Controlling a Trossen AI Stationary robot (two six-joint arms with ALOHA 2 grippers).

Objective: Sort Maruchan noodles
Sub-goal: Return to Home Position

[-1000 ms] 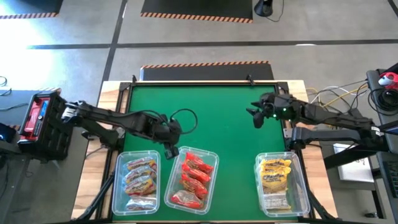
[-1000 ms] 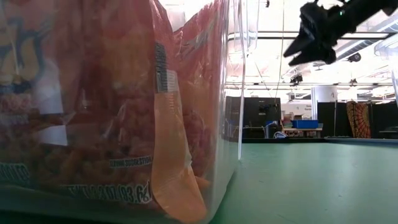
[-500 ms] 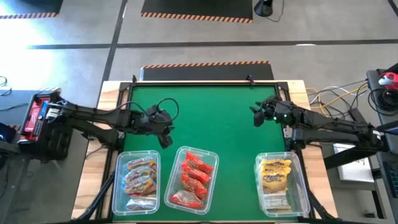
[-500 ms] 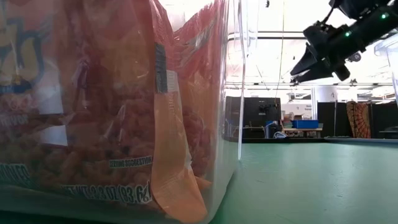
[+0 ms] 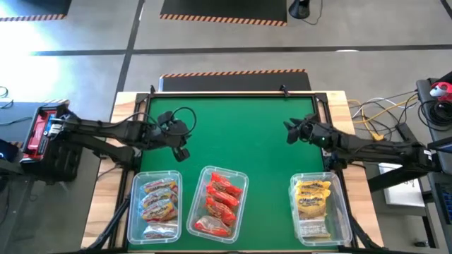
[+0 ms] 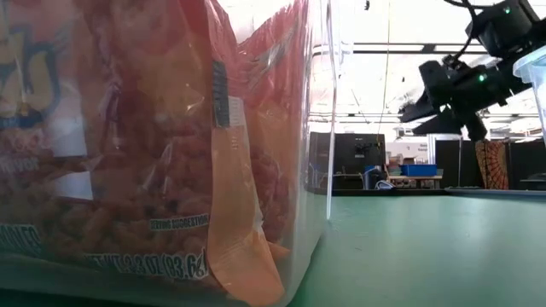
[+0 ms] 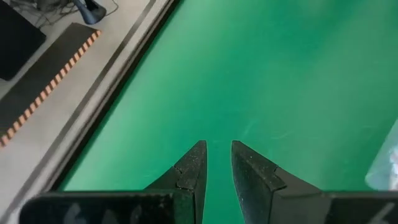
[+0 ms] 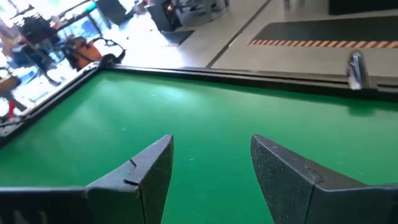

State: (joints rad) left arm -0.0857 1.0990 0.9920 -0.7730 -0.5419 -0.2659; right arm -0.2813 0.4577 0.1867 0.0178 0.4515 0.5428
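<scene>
The Maruchan noodles lie sorted in three clear bins along the table's near edge. Orange-pink packets (image 5: pixel 158 201) fill the left bin, red packets (image 5: pixel 217 201) the middle bin, and yellow packets (image 5: pixel 313 201) the right bin. The low view looks into the middle bin's red packets (image 6: pixel 145 162). My left gripper (image 5: pixel 181 152) hangs shut over bare green mat just beyond the left and middle bins, with nothing between its fingers (image 7: pixel 217 155). My right gripper (image 5: pixel 288 132) stands open and empty above the mat at the right (image 8: pixel 211 149), clear of the table in the low view (image 6: pixel 411 111).
The green mat (image 5: pixel 233 134) stretches between both grippers and the far rail (image 5: pixel 226 94). The middle bin's corner (image 7: pixel 384 167) shows in the left wrist view. Cables and equipment lie off both sides of the table.
My left gripper has drawn back from the middle bin's far left corner toward the table's left and far edges, staying shut and tipping up. My right gripper has sunk toward the mat and rolled, staying open. The packets have kept still.
</scene>
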